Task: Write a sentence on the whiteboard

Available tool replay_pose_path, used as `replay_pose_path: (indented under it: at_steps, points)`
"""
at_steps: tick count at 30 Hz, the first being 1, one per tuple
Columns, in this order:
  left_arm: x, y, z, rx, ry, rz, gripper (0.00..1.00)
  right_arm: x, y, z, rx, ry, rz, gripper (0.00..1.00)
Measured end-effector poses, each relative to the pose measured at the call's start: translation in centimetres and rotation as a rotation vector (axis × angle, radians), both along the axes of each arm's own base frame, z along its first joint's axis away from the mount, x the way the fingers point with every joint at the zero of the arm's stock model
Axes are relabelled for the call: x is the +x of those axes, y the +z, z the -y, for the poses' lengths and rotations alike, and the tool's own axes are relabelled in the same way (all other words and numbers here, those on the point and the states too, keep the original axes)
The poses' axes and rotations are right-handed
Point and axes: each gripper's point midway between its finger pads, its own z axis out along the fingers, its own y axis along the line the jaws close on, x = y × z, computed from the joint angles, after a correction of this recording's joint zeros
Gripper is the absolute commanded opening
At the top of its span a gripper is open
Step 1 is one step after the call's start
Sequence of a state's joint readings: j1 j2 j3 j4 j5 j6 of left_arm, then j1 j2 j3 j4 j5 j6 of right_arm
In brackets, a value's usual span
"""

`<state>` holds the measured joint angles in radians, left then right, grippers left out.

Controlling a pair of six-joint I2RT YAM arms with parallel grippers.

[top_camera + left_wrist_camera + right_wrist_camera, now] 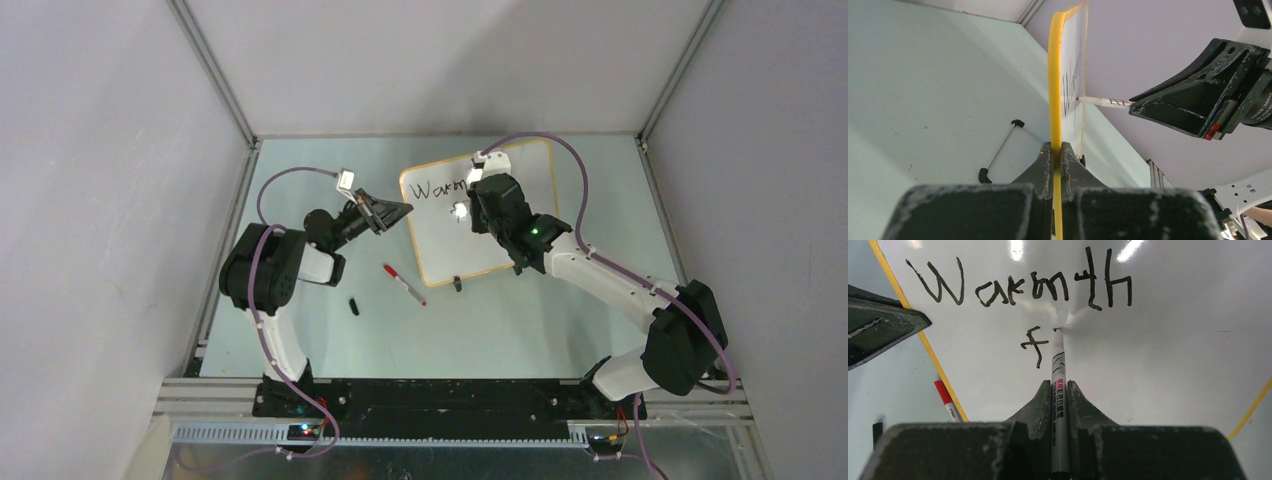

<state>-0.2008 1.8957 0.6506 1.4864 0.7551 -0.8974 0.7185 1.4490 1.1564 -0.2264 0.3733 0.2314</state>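
Black strokes of the sentence (1023,287) read "Warmth" and 1 "f" on the whiteboard (440,235), mid-bench (520,330). My right hand (1059,385) grips the marker (1058,365), its tip touching just right of that f, so I judge the writing runs rightward. My left hand (1057,150) clamps the board's left edge.

The whiteboard (460,250) is touched at its left edge by the left gripper (404,210) and overhung by the right gripper (474,208)

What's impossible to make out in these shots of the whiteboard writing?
- Top view: the right hand covers the end of the black handwritten words on the glossy orange-framed whiteboard.
- Left wrist: whiteboard seen edge-on, writing unreadable.
- Right wrist: print on the slim marker barrel too small.
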Motion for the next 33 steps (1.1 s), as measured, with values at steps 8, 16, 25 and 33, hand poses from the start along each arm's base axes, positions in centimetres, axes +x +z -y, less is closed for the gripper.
replay_pose_path:
  at_steps: [8, 16, 25, 33]
  points:
    - [0.0, 0.0, 0.0, 0.0, 0.0, 0.0, 0.0, -0.1, 0.0, -0.1, -0.001, 0.002, 0.002, 0.0]
    - [0.0, 0.0, 0.0, 0.0, -0.001, 0.0, 0.0, -0.9, 1.0, -0.6, 0.007, 0.023, 0.018, 0.0]
    - [0.0, 0.0, 0.0, 0.0, 0.0, 0.0, 0.0, -1.3, 2.2, -0.4, 0.022, 0.021, 0.042, 0.0]
    - [0.0, 0.0, 0.0, 0.0, 0.0, 0.0, 0.0, -1.2, 0.9, -0.2, -0.008, 0.008, 0.014, 0.0]
